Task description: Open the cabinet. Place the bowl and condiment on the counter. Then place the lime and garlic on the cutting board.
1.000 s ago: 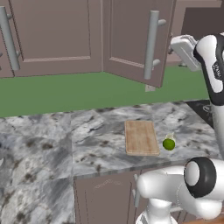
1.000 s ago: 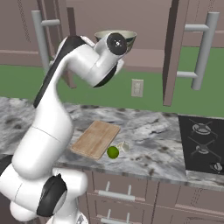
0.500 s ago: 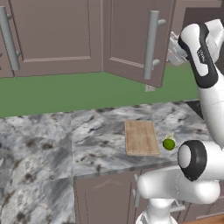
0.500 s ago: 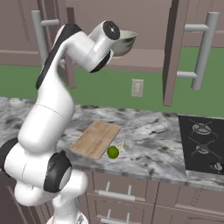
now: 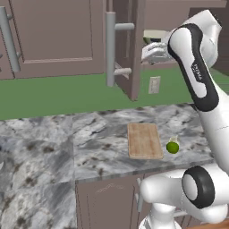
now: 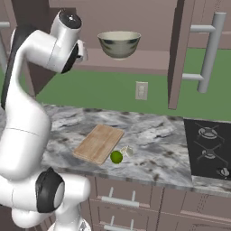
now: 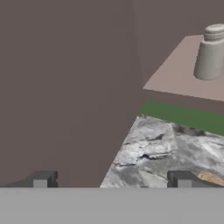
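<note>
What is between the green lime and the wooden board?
Nothing. In the left base view the lime sits just beside the cutting board, with only a thin strip of bare marble counter between them.

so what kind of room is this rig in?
A simulated kitchen, by the look of it: mauve-brown wall cabinet with bar handles, a marble counter carrying a cutting board and lime, and a gas hob at the right.

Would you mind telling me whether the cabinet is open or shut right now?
Open. The cabinet doors stand swung out, and the bowl shows on its shelf.
</note>
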